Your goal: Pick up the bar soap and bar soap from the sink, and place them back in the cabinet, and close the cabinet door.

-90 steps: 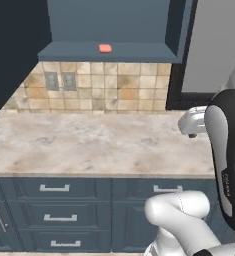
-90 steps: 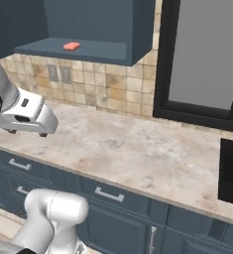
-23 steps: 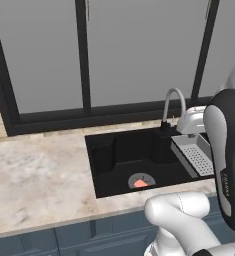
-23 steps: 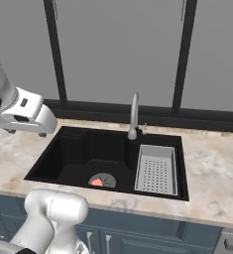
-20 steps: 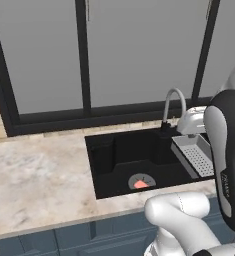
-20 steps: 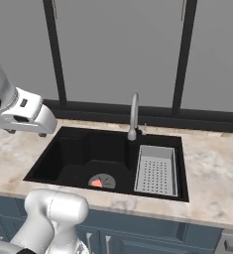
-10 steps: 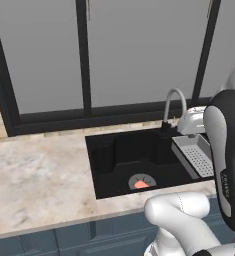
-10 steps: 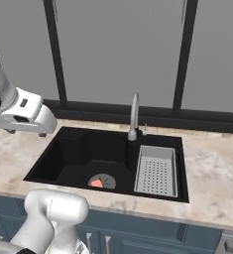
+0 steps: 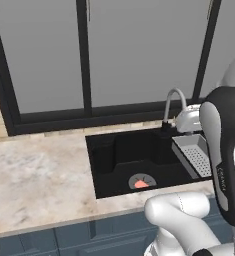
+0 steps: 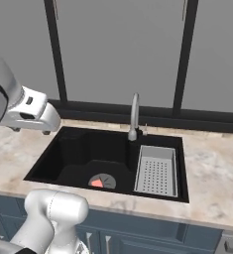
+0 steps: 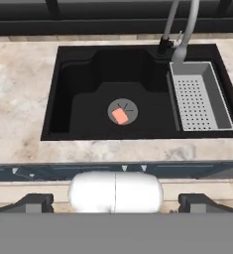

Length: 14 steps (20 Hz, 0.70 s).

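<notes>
One small salmon bar soap [image 11: 120,116] lies flat on the round grey drain at the bottom of the black sink [image 11: 78,79]. It also shows in the left base view, bar soap [image 9: 142,183], and in the right base view, bar soap [image 10: 96,183]. My gripper [image 11: 116,201] hangs high above the counter's front edge, well short of the soap. It is open, its two dark fingertips [image 11: 36,201] far apart with nothing between them. The cabinet and the cabinet door are out of view.
A grey perforated draining tray [image 11: 197,96] fills the sink's right side, with a curved grey faucet [image 11: 180,30] behind it. Beige marble counter [image 11: 19,99] surrounds the basin. Dark-framed windows [image 10: 118,54] rise behind it, and blue drawers [image 9: 64,240] run below.
The base has driven from the counter under the open cabinet, where a soap lay on the shelf, to the sink. Over the last second only my arm moved slightly.
</notes>
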Motion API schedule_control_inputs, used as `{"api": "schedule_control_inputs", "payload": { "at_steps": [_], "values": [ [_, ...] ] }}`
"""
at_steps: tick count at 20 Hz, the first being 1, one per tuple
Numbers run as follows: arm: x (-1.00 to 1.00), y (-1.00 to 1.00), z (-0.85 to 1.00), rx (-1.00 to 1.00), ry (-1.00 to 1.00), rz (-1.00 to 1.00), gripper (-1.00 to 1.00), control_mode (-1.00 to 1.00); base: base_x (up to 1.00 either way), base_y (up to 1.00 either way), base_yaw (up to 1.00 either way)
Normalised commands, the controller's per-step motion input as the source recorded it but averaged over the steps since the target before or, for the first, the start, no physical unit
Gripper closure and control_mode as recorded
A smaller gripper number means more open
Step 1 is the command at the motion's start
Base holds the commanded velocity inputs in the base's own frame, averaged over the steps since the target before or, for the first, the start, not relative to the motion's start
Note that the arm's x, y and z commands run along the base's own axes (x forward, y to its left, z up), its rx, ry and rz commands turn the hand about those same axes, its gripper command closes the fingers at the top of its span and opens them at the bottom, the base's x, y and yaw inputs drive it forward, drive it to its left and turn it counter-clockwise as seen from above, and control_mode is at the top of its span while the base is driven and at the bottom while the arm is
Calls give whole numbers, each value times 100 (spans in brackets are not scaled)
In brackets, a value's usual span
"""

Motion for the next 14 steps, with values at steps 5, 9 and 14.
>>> {"api": "schedule_control_inputs", "payload": {
  "at_steps": [5,9,14],
  "values": [
    [60,-6,-21,0,0,2,-100,-100,0,0,0],
    [51,-8,-27,0,0,3,-100,-100,0,0,0],
    [42,-3,-36,0,0,3,-100,-100,0,0,0]
  ]
}}
